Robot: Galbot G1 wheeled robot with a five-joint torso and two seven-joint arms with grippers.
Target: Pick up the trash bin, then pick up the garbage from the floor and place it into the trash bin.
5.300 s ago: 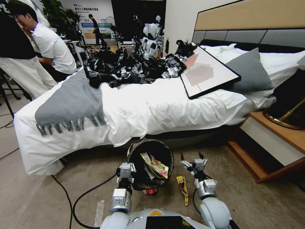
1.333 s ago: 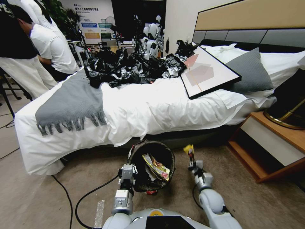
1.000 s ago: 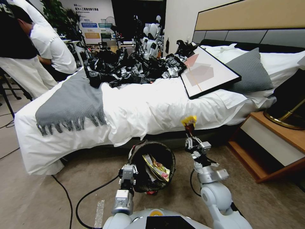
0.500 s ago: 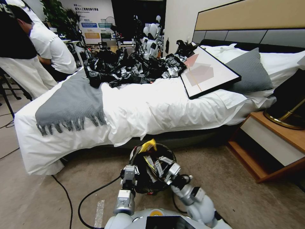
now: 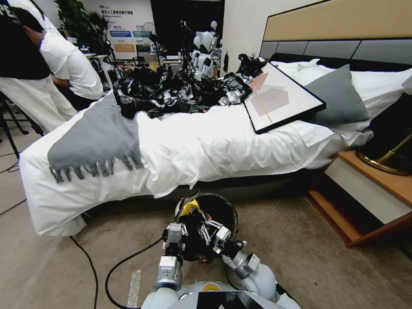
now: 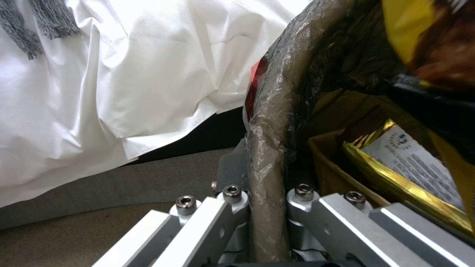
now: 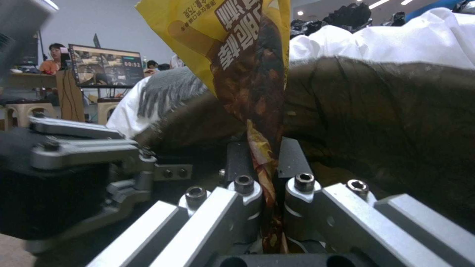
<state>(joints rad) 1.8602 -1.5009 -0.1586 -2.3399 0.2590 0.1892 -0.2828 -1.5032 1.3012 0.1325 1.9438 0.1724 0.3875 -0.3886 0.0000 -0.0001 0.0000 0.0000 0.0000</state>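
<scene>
The left gripper point(image 6: 259, 207) pinches the bin point(image 5: 227, 207) by its rim — light, thin-walled. The right gripper point(image 7: 262, 185), over the bin's mouth, clamps a yellow wrapper point(image 7: 247, 55) — limp, crinkly, slippery, probably best pinched at one end.

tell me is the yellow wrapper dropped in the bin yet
Not yet: the right gripper is shut on the yellow wrapper over the trash bin.

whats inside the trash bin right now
Inside the trash bin: a gold foil wrapper, a brown paper bag, and the yellow wrapper held by the right gripper. The bottom is hidden.
</scene>
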